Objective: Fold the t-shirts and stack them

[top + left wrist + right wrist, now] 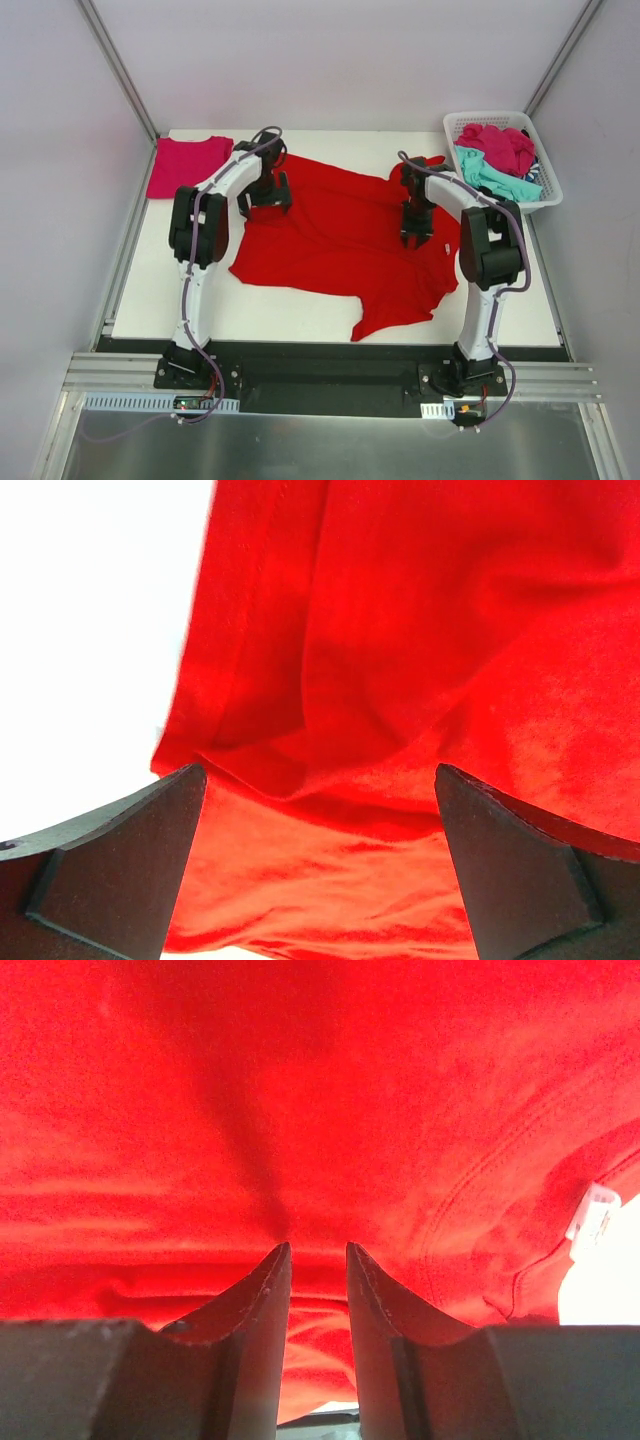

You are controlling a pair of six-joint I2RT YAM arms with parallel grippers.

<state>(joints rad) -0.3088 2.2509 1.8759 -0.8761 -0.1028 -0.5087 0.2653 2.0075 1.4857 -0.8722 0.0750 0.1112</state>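
A large bright red t-shirt (330, 230) lies spread and rumpled across the middle of the white table (300, 315). Over its upper left part hangs my left gripper (265, 195), wide open, and the left wrist view shows only red cloth (400, 630) and nothing between the fingers of the left gripper (320, 770). My right gripper (415, 238) is down on the shirt's right side near the collar. Its jaws stand close together on a fold of the red t-shirt (300, 1080), and a crease runs up from the right gripper (318, 1245). A white tag (593, 1220) shows at the collar.
A folded magenta-pink t-shirt (185, 165) lies at the table's back left corner. A white lattice basket (500, 117) at the back right holds a magenta t-shirt (495, 145), a teal one (495, 178) and some dark cloth. Walls close in on both sides.
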